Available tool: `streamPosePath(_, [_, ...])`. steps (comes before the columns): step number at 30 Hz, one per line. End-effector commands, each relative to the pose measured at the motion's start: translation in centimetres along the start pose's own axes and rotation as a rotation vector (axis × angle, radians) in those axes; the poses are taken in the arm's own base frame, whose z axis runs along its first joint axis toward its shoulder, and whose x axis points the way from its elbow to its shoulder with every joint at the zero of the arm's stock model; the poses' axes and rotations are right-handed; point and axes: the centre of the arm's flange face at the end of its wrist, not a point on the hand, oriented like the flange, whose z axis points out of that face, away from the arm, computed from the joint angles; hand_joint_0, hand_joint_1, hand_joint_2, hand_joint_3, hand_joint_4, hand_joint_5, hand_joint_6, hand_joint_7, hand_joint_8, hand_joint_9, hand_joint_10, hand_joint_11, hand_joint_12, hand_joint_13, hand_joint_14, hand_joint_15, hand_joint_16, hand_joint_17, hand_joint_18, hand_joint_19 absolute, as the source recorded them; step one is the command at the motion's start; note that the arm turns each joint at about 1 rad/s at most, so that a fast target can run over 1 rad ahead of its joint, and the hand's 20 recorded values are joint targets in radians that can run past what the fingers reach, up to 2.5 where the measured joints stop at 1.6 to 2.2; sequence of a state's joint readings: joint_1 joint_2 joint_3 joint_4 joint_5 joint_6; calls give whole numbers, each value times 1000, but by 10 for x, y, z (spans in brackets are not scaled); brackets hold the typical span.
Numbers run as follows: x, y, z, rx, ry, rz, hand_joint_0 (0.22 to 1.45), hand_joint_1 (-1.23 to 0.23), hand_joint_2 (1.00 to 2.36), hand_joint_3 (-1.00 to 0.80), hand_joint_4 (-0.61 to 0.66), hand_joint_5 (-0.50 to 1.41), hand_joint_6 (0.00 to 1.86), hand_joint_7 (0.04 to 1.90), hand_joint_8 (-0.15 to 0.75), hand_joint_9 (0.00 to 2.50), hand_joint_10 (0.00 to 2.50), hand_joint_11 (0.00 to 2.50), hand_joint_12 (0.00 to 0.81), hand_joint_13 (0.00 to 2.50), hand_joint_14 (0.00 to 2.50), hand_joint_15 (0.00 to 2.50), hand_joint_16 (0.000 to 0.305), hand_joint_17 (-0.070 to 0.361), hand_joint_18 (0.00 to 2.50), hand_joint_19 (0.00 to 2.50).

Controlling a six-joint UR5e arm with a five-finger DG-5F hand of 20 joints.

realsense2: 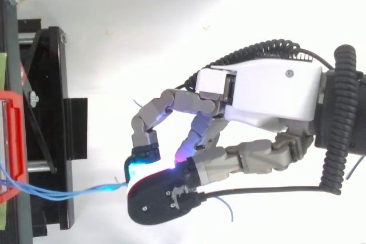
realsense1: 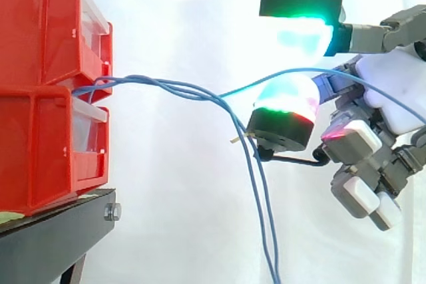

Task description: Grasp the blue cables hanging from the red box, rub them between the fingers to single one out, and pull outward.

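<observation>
Blue wiring, origin: the blue cables [realsense1: 190, 90] leave the red box [realsense1: 40, 31] at the seam between its upper and lower bins, on the face turned toward the hand [realsense1: 393, 91].
Bundle, axis: near level, running straight out from that face to about midway between box and hand. There most strands bend and hang almost straight down, pointing past the bottom of the side view.
Singled strand: one lone cable [realsense1: 247, 84], paler than the rest, parts from the bundle at the bend and climbs in a shallow arc to the hand. Its long axis lies box to hand, close to level.
Slack: the lone cable is slightly wavy, not drawn straight.
Hand, state: grasping the lone cable. It passes between two opposed glowing pads, lying on the crown of the lower pad [realsense1: 286, 101] with the upper pad [realsense1: 299, 34] close above.
Tail: beyond the pads the strand slopes down in front of the palm.
Top view: the lone cable [realsense2: 97, 188] runs in under the black back of the upper pad [realsense2: 163, 198].
Other fingers [realsense1: 359, 141]: curled below the palm, touching no cable.
Hand, position: well out beyond the stand's near edge, about level with the seam.
Red box, seat: on the black stand [realsense1: 53, 237], front face nearly flush with the stand's edge nearest the hand.
Backdrop: white curtain [realsense1: 186, 4].
</observation>
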State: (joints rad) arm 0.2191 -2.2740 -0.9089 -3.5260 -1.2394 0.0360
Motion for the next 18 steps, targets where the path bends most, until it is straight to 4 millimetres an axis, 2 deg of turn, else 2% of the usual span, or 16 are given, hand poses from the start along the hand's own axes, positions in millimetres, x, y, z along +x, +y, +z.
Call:
streamPosePath(1, [0, 1, 0, -1, 0, -1, 500, -526, 1000, -500, 2, -104, 844, 1075, 244, 1184, 20, 692, 352, 990, 24, 641, 49, 110, 846, 632])
streamPosePath(5, [1, 0, 0, 0, 2, -2, 494, -554, 1000, -500, 7, -104, 844, 1074, 244, 1181, 21, 692, 358, 993, 25, 640, 49, 111, 851, 629])
streamPosePath(9, [1, 0, 0, 0, 2, -2, 501, -644, 1000, -500, 9, -106, 845, 1092, 245, 1170, 22, 711, 354, 989, 26, 646, 49, 109, 845, 635])
streamPosePath(18, [1, 0, 0, 0, 2, 0, 507, -696, 1000, -500, 5, -109, 851, 1063, 234, 1149, 23, 703, 347, 978, 26, 644, 48, 108, 831, 638])
